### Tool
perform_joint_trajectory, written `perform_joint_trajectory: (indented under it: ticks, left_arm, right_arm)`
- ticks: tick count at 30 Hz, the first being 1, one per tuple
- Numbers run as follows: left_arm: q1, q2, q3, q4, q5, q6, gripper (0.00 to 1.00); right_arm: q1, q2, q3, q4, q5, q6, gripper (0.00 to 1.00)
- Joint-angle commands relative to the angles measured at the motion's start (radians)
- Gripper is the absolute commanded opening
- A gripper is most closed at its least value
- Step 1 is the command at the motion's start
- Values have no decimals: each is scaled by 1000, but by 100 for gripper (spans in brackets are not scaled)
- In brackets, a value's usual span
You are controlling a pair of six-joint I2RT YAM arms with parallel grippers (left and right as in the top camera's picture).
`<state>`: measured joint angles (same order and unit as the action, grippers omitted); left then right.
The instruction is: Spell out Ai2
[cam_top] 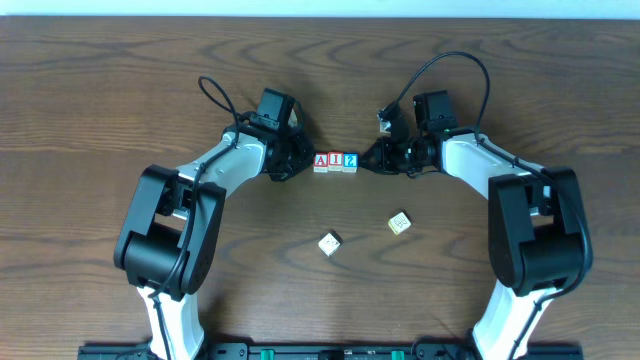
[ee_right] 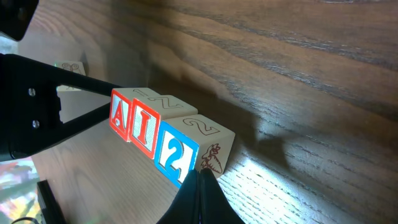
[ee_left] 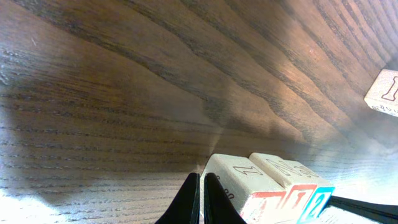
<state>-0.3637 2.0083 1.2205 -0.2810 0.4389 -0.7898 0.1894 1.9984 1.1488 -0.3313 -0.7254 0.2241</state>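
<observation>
Flanking the A-I-2 block row, my left pincer and right pincer sit at its ends, both closed, empty.

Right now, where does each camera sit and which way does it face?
Overhead: above the table, looking straight down; both arms, the block row and two loose blocks show.
Left wrist: low behind the left gripper, facing along the row; its shut fingertips show.
Right wrist: low behind the right gripper, facing the row's other end; its tips show.
Shared: both wrist views see the row.
</observation>
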Motion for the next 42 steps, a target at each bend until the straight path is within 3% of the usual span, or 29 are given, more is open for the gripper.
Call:
perform_joint_trajectory:
  ticks: [1, 11, 17, 25, 32, 33, 34, 35, 36, 42]
  left_arm:
    - [-3, 5, -1, 6, 8, -11, 6]
    - [13, 5, 0, -26, 5, 17, 6]
    - [73, -48, 11, -93, 7, 130, 6]
    - [79, -364, 46, -205, -206, 296, 6]
    - [79, -613, 45, -384, -286, 459, 6]
    - [79, -644, 45, -391, -285, 473, 7]
    - [79, -670, 45, -394, -286, 482, 17]
    - [79, -690, 45, -395, -286, 484, 46]
    - [79, -708, 45, -395, -286, 484, 94]
    - [79, -782, 45, -444, -286, 483, 95]
  right_arm:
    - [8, 18, -4, 3, -16, -5, 1]
    - [-6, 18, -2, 4, 23, -15, 1]
    - [-84, 10, 64, -95, 22, -61, 1]
    - [-157, -114, 322, -447, 171, -277, 1]
    - [-158, -338, 356, -490, 225, -331, 1]
    - [-158, -368, 356, -498, 225, -331, 7]
    - [-158, -393, 356, -510, 225, -331, 30]
    - [-158, -412, 356, -524, 225, -331, 64]
    - [-157, -427, 356, -538, 228, -330, 99]
    - [-157, -463, 355, -674, 229, -330, 99]
